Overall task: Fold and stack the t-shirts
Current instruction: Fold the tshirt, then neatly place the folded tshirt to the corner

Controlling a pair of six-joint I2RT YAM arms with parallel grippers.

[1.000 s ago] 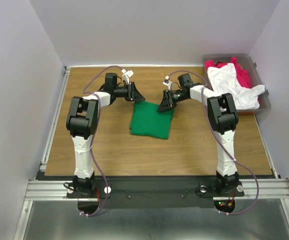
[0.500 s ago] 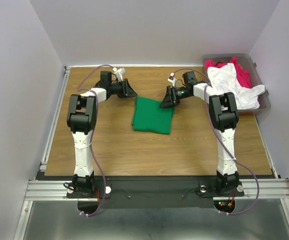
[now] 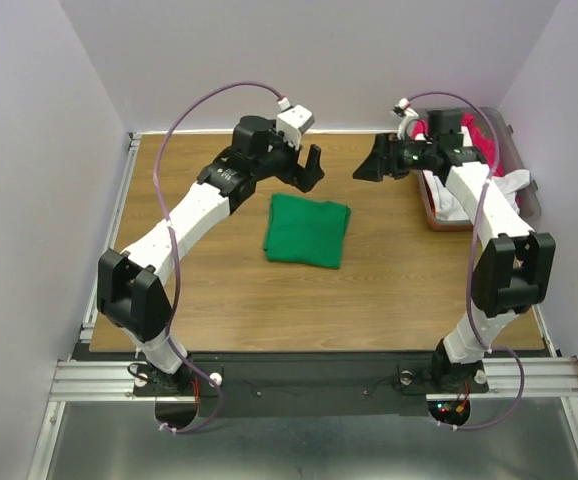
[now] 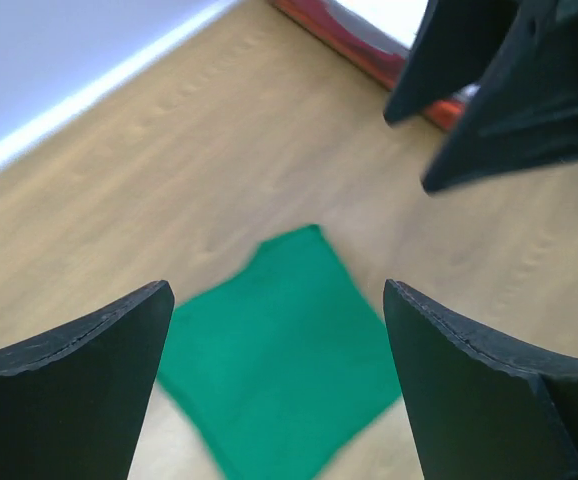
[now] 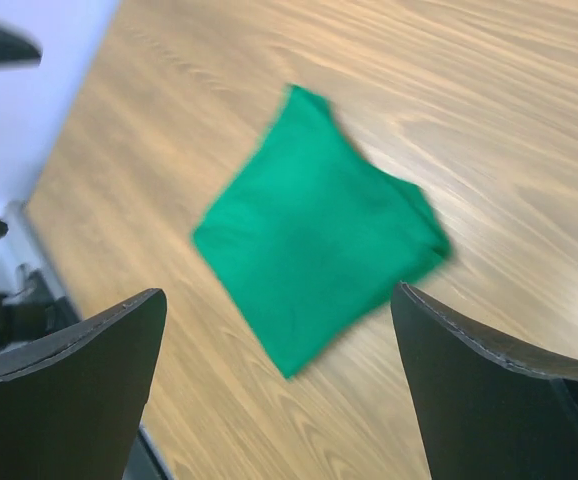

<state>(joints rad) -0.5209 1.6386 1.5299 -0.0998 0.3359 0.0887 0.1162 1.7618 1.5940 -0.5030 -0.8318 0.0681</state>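
On the wooden table [image 3: 219, 290] lies a green t-shirt [image 3: 306, 230]

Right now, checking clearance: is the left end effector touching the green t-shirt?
Apart. The left wrist view shows the open left end effector hanging above the green t-shirt, folded flat on the table.

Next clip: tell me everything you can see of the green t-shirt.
The green t-shirt is plain, bright green soft cloth, folded into a compact, roughly square bundle with slightly uneven edges. It lies flat on the wooden table, touching only the wood. Neither the left pincer nor the right pincer touches it; both hover open, raised clear.
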